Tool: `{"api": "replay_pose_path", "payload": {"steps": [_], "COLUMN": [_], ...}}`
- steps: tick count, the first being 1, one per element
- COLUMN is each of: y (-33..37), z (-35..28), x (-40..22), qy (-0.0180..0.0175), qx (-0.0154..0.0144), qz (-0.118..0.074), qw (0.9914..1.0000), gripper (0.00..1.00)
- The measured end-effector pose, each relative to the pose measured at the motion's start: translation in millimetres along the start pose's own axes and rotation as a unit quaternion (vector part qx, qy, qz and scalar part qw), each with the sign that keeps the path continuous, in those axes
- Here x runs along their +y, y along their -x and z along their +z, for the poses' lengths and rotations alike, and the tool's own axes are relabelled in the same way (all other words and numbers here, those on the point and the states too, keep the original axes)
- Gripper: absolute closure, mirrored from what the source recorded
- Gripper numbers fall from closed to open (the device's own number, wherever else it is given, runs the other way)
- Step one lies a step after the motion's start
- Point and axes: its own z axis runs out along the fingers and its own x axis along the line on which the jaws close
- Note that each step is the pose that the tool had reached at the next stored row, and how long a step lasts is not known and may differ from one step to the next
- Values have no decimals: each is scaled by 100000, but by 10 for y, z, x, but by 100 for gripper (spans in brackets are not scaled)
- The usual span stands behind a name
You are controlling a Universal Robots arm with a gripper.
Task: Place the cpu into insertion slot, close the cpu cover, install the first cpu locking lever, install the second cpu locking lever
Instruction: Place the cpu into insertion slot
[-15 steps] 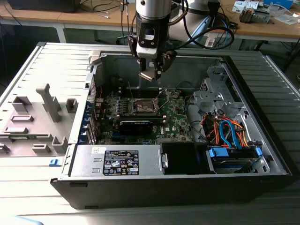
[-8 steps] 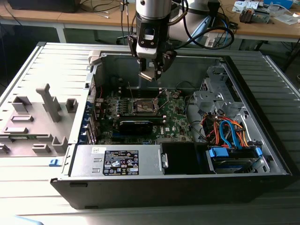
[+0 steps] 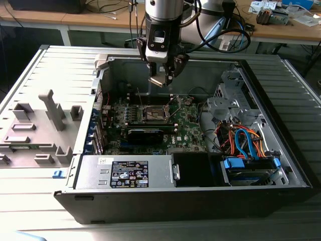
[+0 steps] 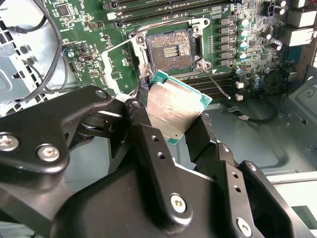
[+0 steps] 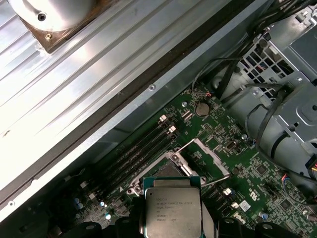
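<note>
The jaws are closed onto two opposite edges of the cpu (image 4: pixel 176 106), a black finger (image 4: pixel 141 124) on either side. The gripper (image 4: pixel 171 124) carries the chip tilted, its pale silvery face up. In the second wrist view the insertion slot (image 4: pixel 171 49) lies just beyond the chip. Its dark centre is bare and its silver rim is exposed on the green circuit board (image 4: pixel 99 64).

In the first wrist view the chip is seen face-on. Behind it the cpu cover (image 5: pixel 213 156) is swung up and away from the socket, with board showing through its cut-out middle.

The exterior view gives the height. The chip hangs in the air, well apart from the board, near the back wall of the open computer case (image 3: pixel 150 201). It is over a spot just behind the socket. There, two wire levers (image 3: pixel 173 103) stand raised at the socket's sides. A grey power supply (image 3: pixel 125 173) sits along the case's near side.
</note>
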Motion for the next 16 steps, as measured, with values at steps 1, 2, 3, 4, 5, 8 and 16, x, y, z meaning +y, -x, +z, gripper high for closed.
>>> {"api": "replay_pose_path", "payload": {"steps": [1, 2, 3, 4, 5, 8, 16], "y": [0, 0, 0, 0, 0, 0, 0], "z": [0, 0, 0, 0, 0, 0, 0], "x": [0, 0, 0, 0, 0, 0, 0], "qy": [4, 1, 5, 5, 2, 6, 8], "qx": [-1, -2, -3, -6, -8, -10, -27], "qz": [33, 54, 82, 94, 110, 155, 362], "qw": [100000, 100000, 100000, 100000, 100000, 100000, 99999], "gripper": [45, 45, 45, 45, 45, 45, 45]}}
